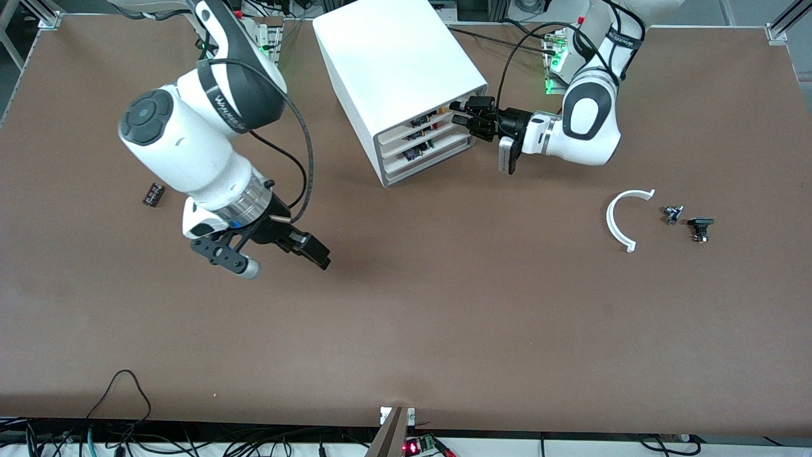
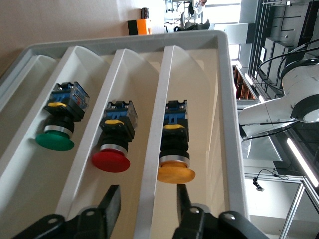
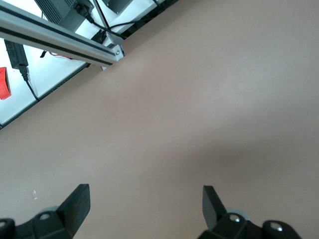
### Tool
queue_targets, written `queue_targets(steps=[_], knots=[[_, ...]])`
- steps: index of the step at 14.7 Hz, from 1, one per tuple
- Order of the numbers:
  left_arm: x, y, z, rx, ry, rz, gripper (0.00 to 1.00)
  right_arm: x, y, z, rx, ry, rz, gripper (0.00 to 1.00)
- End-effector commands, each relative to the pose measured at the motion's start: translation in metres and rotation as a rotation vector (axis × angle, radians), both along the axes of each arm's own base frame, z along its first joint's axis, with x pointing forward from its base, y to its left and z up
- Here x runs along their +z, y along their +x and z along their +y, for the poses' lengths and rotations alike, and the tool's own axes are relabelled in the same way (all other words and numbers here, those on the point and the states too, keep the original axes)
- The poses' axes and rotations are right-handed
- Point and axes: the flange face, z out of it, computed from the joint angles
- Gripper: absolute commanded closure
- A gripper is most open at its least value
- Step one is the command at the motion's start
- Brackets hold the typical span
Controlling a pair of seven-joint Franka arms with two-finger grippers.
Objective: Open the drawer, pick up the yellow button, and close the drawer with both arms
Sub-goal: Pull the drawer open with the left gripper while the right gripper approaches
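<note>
The white cabinet (image 1: 393,63) stands at the back middle of the table, its four drawers facing the left arm's end. The top drawer (image 1: 415,122) sits level with the three below it. In it lies the button (image 2: 175,172), with an orange-yellow cap, black body and blue base. My left gripper (image 1: 458,113) is in front of that drawer. In the left wrist view the left gripper (image 2: 147,199) is open, its fingers (image 2: 110,199) straddling the drawer's white front lip (image 2: 154,124) with a gap on each side. My right gripper (image 1: 298,249) waits open over bare table, holding nothing, as the right wrist view's right gripper (image 3: 144,199) shows.
The two middle drawers hold a red button (image 2: 110,160) and a green button (image 2: 55,141). Toward the left arm's end lie a white curved piece (image 1: 618,222) and two small black parts (image 1: 674,214) (image 1: 700,228). A small dark part (image 1: 153,194) lies toward the right arm's end.
</note>
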Motion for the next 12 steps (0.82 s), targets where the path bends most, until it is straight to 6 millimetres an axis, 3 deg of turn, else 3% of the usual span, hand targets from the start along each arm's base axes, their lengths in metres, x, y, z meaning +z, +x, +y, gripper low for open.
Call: queue_targets(steps=[1,2,5,8,12], knots=[[0.005,-0.010,-0.004,0.011,0.005,-0.027,0.90,0.005,-0.002,0.015,-0.050,0.028,0.012,0.00],[0.005,-0.009,-0.003,0.014,0.007,-0.026,1.00,0.004,-0.003,0.018,-0.067,0.031,0.023,0.00],[0.007,0.001,0.003,0.033,0.015,-0.020,1.00,0.009,-0.005,0.040,-0.126,0.057,0.052,0.00],[0.005,0.041,0.035,0.051,0.048,-0.033,1.00,0.016,-0.009,0.077,-0.207,0.058,0.116,0.00],[0.003,0.105,0.068,0.049,0.092,-0.048,1.00,0.010,-0.032,0.116,-0.278,0.046,0.159,0.00]])
